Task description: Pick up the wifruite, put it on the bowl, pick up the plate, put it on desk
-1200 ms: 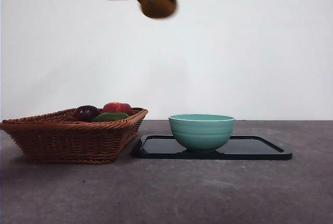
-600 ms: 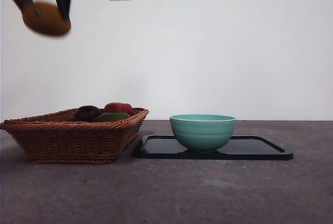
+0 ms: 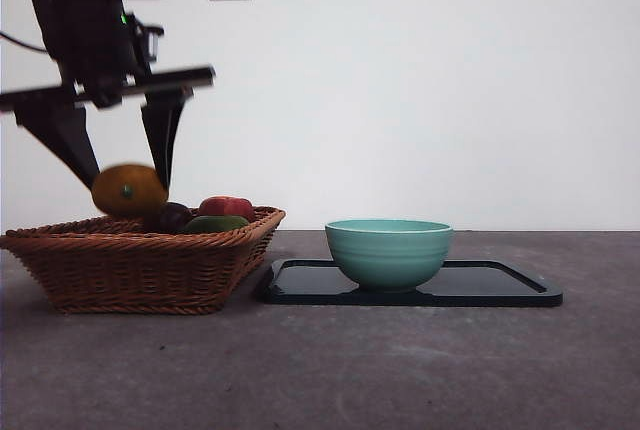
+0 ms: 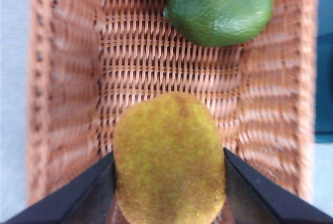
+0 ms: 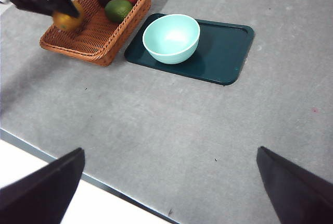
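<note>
Wifruite (image 4: 169, 159) sits clamped in the left gripper (image 3: 125, 175) above the wicker basket (image 3: 140, 265); next, lower it into the basket and let go; right gripper (image 5: 171, 193) waits wide.

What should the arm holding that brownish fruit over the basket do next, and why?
Probably lower it into the basket and let go. The left gripper is shut on the wifruite above the wicker basket, while the bowl sits empty on the dark tray.
</note>
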Controlling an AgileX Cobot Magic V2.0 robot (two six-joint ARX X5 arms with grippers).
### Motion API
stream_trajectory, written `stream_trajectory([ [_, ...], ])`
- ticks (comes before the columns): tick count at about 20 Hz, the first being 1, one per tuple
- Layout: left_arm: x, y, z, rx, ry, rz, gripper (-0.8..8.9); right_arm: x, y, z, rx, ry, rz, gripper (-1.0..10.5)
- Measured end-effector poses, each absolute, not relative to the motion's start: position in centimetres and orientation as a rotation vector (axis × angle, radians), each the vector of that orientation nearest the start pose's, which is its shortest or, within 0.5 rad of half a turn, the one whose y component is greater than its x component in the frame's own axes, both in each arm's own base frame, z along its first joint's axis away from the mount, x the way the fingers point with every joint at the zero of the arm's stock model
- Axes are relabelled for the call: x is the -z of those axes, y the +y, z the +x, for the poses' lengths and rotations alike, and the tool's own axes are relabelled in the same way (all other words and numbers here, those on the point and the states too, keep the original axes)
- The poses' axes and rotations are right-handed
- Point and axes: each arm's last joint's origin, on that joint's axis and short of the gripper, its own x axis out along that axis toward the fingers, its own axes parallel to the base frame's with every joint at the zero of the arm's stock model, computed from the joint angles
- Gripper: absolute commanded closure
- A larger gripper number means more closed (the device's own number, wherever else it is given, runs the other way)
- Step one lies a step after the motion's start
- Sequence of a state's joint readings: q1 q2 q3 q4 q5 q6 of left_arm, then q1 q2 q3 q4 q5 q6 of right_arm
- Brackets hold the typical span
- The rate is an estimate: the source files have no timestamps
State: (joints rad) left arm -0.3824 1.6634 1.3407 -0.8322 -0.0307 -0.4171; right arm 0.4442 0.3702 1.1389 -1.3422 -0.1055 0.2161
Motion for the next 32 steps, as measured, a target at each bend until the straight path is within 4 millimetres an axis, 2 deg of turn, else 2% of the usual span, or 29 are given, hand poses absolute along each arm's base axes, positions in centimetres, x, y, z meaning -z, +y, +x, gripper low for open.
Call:
stream_trajectory([
  [6, -22.1, -13.3, 33.2, 0.084, 1.203, -0.086, 5.37, -36.0, -0.2, -1.1, -0.47, 0.627, 0.107, 4.0],
  [11, -20.5, -13.5, 33.8, 0.103, 1.236, -0.036, 5.37, -36.0, -0.2, -1.1, -0.47, 0.627, 0.107, 4.0],
  [15, -20.3, -13.6, 33.9, 0.105, 1.238, -0.031, 5.28, -36.0, -0.2, -1.1, -0.47, 0.627, 0.107, 4.0],
  [19, -20.6, -13.7, 34.2, 0.106, 1.255, -0.033, 3.42, -36.0, -0.2, -1.1, -0.47, 0.627, 0.107, 4.0],
  [21, -21.6, -13.8, 34.5, 0.117, 1.256, -0.038, 3.39, -36.0, -0.2, -1.1, -0.47, 0.627, 0.107, 4.0],
  [24, -24.8, -14.2, 35.3, 0.147, 1.208, -0.046, 3.04, -36.0, -0.2, -1.1, -0.47, 0.627, 0.107, 4.0],
  [26, -26.7, -14.2, 35.2, 0.167, 1.184, -0.033, 2.71, -36.0, -0.2, -1.1, -0.47, 0.627, 0.107, 4.0],
  [29, -30.0, -13.9, 33.3, 0.206, 1.128, -0.016, 2.71, -36.0, -0.2, -1.1, -0.47, 0.627, 0.107, 4.0],
  [32, -34.6, -12.9, 29.7, 0.268, 1.046, -0.005, 2.73, -36.0, -0.2, -1.1, -0.47, 0.627, 0.107, 4.0],
])
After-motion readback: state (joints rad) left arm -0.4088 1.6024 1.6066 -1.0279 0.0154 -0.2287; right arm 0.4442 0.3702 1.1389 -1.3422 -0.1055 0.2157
